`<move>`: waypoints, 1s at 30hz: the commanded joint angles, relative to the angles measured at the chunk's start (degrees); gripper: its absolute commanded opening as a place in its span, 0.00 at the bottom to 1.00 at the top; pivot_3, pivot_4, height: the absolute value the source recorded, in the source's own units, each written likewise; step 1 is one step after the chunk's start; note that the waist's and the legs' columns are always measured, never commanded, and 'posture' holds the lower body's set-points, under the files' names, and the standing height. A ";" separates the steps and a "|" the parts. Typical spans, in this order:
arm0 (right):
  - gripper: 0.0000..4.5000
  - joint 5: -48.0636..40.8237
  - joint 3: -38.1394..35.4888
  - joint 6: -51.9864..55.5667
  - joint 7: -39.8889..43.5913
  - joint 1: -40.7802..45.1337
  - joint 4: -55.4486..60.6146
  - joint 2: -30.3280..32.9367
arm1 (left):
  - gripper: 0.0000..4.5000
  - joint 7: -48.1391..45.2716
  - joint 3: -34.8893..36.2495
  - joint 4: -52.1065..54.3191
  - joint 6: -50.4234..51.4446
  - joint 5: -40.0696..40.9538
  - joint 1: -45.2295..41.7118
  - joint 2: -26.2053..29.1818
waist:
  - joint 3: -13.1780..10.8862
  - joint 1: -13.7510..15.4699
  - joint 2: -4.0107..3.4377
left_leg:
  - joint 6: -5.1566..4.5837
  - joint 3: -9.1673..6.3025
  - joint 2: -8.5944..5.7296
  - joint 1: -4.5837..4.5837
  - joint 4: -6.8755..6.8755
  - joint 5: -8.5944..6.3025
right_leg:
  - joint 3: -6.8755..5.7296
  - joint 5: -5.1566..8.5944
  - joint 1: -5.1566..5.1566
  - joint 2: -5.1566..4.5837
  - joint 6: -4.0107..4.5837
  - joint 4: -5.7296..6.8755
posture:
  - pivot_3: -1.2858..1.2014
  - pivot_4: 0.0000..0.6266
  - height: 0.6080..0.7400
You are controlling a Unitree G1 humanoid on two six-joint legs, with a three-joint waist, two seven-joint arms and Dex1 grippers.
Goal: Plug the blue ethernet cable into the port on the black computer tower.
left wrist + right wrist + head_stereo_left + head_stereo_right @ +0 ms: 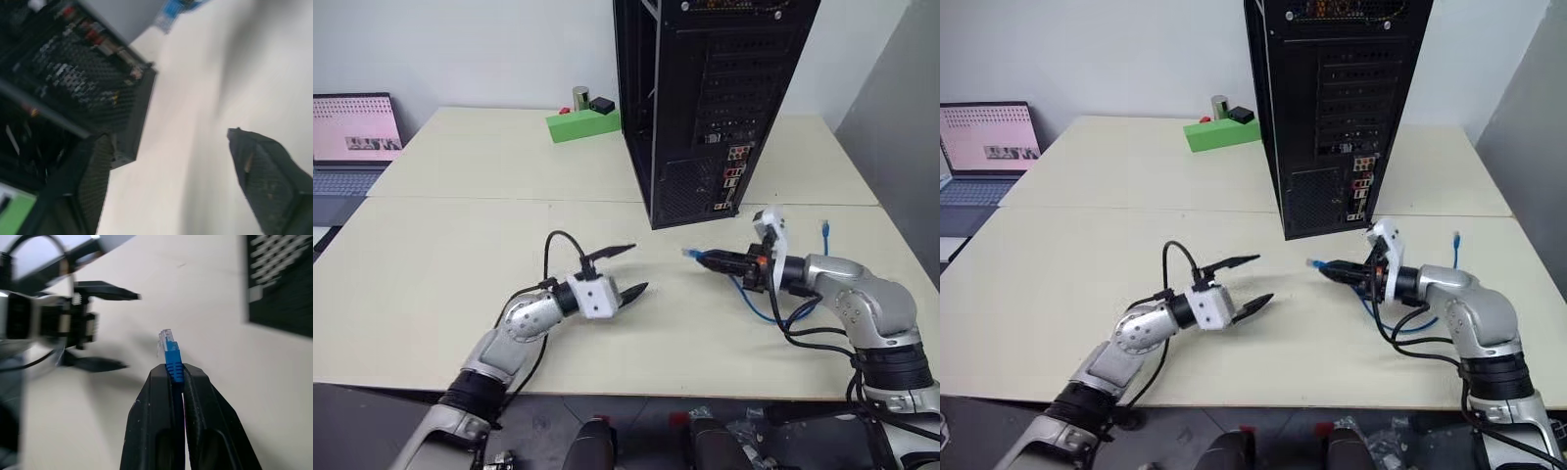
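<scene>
Head views: right gripper (pixel 707 258) clamped on the blue ethernet cable (pixel 759 304) just behind its clear plug, short of the black computer tower (pixel 705 98); left gripper (pixel 628 269) spread wide, empty. Right wrist view: plug protruding past shut fingers (pixel 156 421). Probably light, floppy cord, brittle clip; best pinched at the boot.

No text, label, brand, number or sign can be read anywhere. The laptop screen (pixel 354 129), far left of the black computer tower (pixel 705 98), shows pink rows of tiny marks too small to make out. The tower's rear panel carries no legible lettering.
</scene>
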State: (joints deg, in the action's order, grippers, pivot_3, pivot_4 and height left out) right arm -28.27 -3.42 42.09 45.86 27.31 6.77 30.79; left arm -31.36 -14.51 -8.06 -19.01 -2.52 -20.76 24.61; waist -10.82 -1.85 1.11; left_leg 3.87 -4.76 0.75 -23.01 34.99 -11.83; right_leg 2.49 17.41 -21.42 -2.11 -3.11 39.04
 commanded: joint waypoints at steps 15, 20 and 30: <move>0.00 16.81 -3.05 -13.45 -32.74 10.31 -7.91 -13.94 | 0.94 12.37 2.75 11.12 35.16 3.15 -11.71 -19.97 | 0.00 -0.23 0.00 | 0.02 0.02 -0.02 0.00 0.00 0.02 | 0.06 0.00 -0.02 0.01 0.01 0.00 | 0.52 0.24 1.00; 0.00 16.64 -3.17 -13.16 -33.02 11.33 -9.24 -14.14 | 0.94 13.89 2.51 11.48 35.60 1.85 -11.97 -20.79 | 0.00 -0.19 0.00 | 0.02 0.02 -0.02 0.01 0.00 0.01 | 0.06 0.00 -0.02 0.01 0.01 0.00 | 0.52 0.24 1.00; 0.00 16.60 -2.35 -12.68 -31.99 12.72 -10.90 -14.56 | 0.94 14.19 2.65 11.46 35.17 1.41 -12.40 -20.78 | 0.00 -0.16 0.00 | 0.02 0.03 -0.02 0.00 -0.01 0.01 | 0.07 0.00 -0.02 0.01 0.01 0.00 | 0.52 0.24 1.00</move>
State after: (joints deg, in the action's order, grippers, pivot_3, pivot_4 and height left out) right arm -11.50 -5.48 30.17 13.67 38.00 -4.95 16.23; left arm -16.97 -12.02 0.69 17.09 -1.01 -31.65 3.84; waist -10.82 -2.01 1.11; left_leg 3.89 -4.73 0.73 -23.00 34.98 -11.81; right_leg 2.56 17.40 -21.44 -2.10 -3.11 39.04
